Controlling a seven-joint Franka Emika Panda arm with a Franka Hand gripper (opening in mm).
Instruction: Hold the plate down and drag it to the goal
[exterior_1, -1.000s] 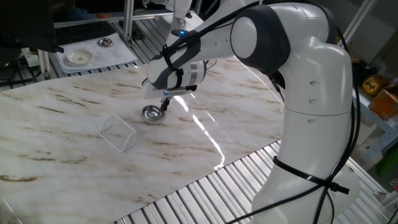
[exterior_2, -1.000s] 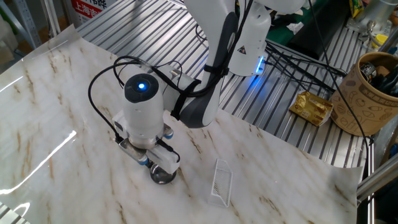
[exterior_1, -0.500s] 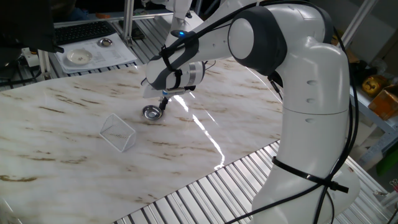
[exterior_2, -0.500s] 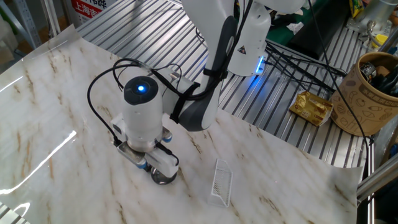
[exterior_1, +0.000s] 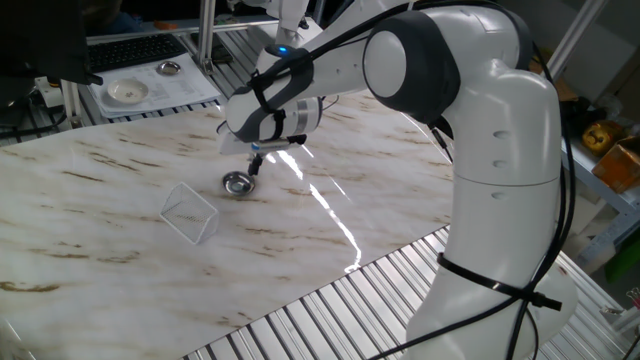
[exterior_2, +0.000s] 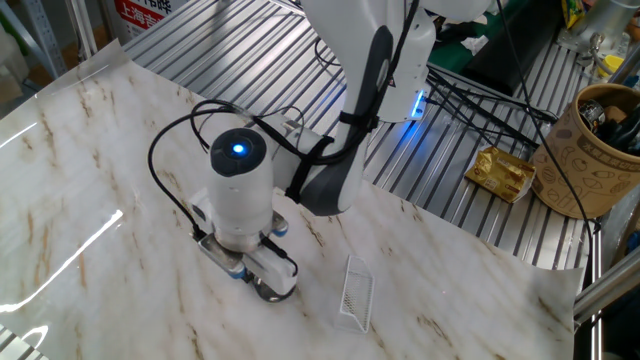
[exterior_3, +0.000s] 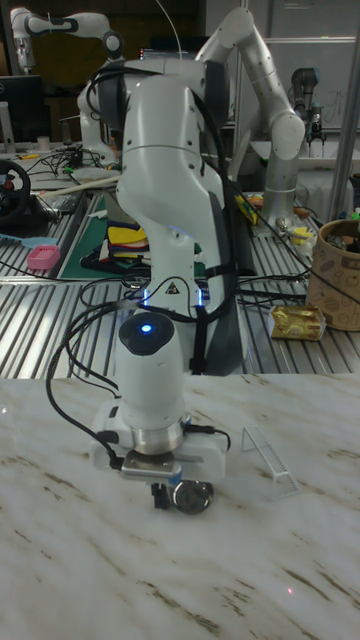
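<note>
1. The marble table (exterior_1: 420, 190) carries the plate and the goal.
2. The white arm (exterior_1: 480, 150) reaches down over the table's middle.
3. The goal (exterior_1: 190, 213), a small white frame, lies just beside the plate.
4. The hand (exterior_1: 253, 168) presses down on the plate's rim; its fingers are clenched.
5. The plate (exterior_1: 237, 183), small and shiny, sits outside the goal.

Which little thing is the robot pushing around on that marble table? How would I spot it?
Follow the white arm down to its gripper over the marble table. Under its tip sits the plate, tiny, round, shiny silver, unlike the white frame beside it.
</note>
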